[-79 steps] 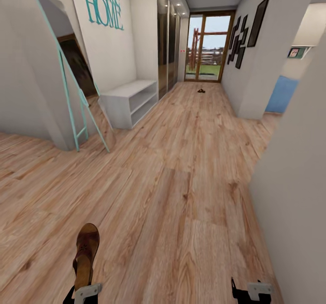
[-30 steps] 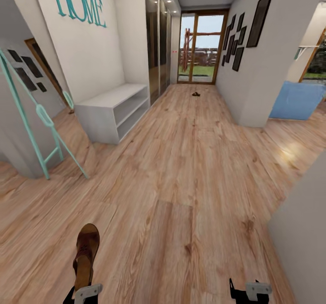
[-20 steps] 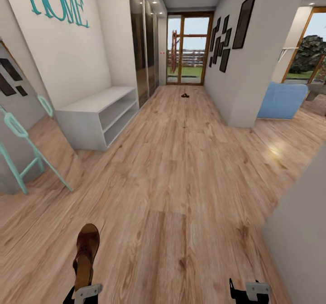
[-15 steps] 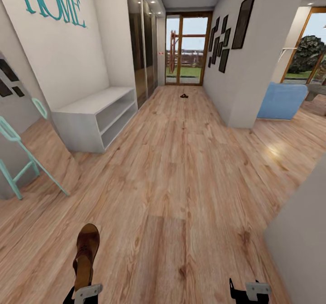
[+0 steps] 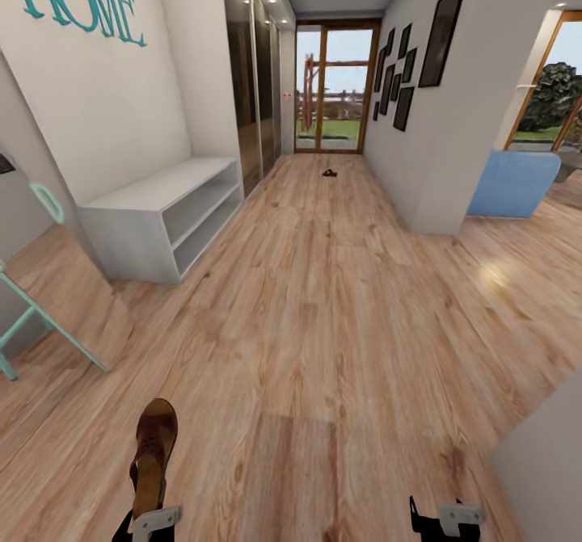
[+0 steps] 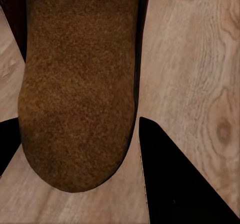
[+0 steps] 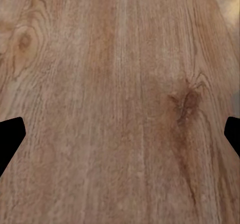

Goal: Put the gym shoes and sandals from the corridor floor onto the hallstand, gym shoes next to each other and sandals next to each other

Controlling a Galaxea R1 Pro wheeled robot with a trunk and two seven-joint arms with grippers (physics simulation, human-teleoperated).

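We're rolling down the corridor with one brown sandal (image 5: 153, 453) held in our left gripper (image 5: 149, 522), down at the lower left of the head view. It sticks out forward from the jaws, toe end pointing away from us, insole facing up. In the left wrist view the sandal (image 6: 80, 83) sits between the two dark fingers (image 6: 175, 184), so the left jaws are closed onto it.

Our right gripper (image 5: 440, 519) is at the lower right of the head view with nothing in it. In the right wrist view the dark fingertips (image 7: 10, 134) sit far out at both edges with bare wood planks between them, so those jaws are wide open.

The hallstand (image 5: 158, 211) is ahead on the left against the white wall, a light grey low unit with two open shelf slots. Its top and slots look bare from here. Just nearer to us on that side is a standing mirror with a mint-green frame (image 5: 40, 300).

Way down the corridor floor (image 5: 323, 300), close to the glass door (image 5: 335, 86), there's a small dark thing (image 5: 329, 173) lying on the planks. It's too small to tell for sure, though it could be the other sandal.
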